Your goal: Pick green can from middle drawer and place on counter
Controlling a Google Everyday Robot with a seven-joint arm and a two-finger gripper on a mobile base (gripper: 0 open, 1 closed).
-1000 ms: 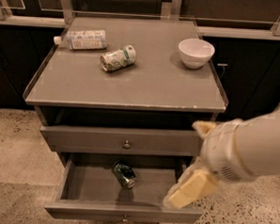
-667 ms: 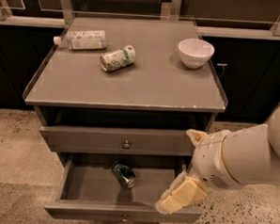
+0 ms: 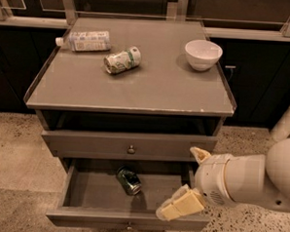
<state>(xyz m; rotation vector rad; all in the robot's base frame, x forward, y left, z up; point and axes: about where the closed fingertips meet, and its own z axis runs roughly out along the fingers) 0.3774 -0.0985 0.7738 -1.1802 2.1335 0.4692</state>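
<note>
Speckled stone floor all round; counter holds a white-labelled bottle, a pale cream-and-green can on its side and a white bowl; middle drawer stands pulled open; green can lies on its side inside, toward the back; gripper hangs over the drawer's right front corner, apart from the can; it is open.

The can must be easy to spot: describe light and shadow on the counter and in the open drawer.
Camera view: counter evenly lit; middle drawer dimmer, shaded at its back, though the green can glints; gripper bright above its right front.
</note>
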